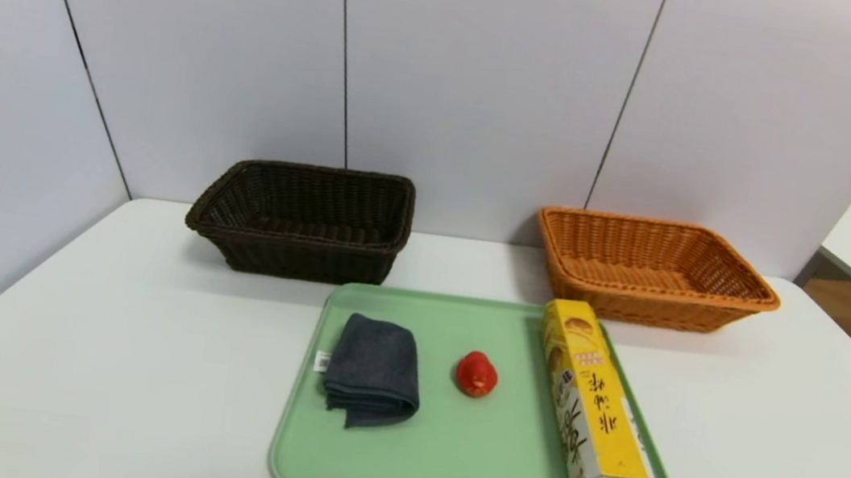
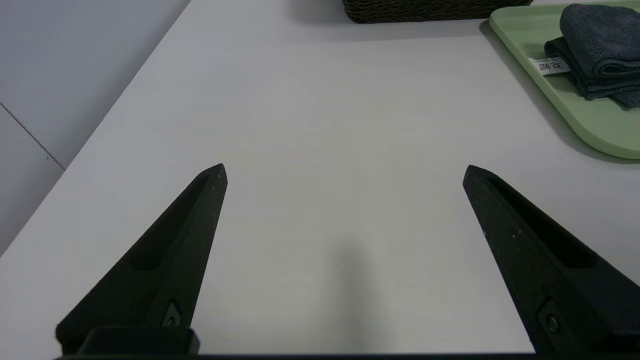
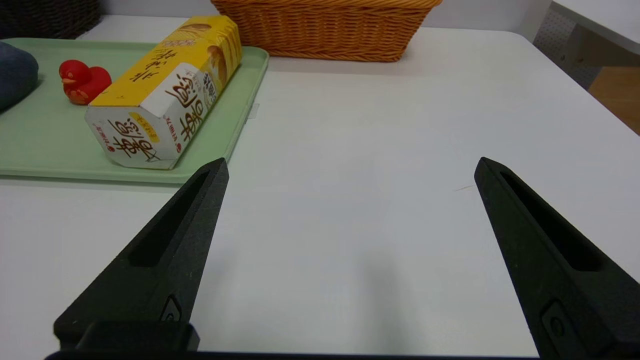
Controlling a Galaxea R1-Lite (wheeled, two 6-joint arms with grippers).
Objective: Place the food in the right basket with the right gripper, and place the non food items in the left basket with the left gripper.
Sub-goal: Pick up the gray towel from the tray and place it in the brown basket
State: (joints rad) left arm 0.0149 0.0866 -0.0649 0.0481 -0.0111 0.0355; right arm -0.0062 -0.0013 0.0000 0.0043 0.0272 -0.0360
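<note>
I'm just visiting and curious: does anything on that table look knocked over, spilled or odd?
Nothing is spilled or damaged. The yellow carton lies at a slant along the green tray's right edge. The folded cloth and red duck sit neatly; both baskets are upright.

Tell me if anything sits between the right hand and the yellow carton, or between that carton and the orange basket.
Nothing visible blocks either stretch. The right hand hangs open over bare table beside the green tray, and the yellow carton lies along the tray's right edge with its near end toward the hand. Its far end points at the orange basket, just past the tray.
</note>
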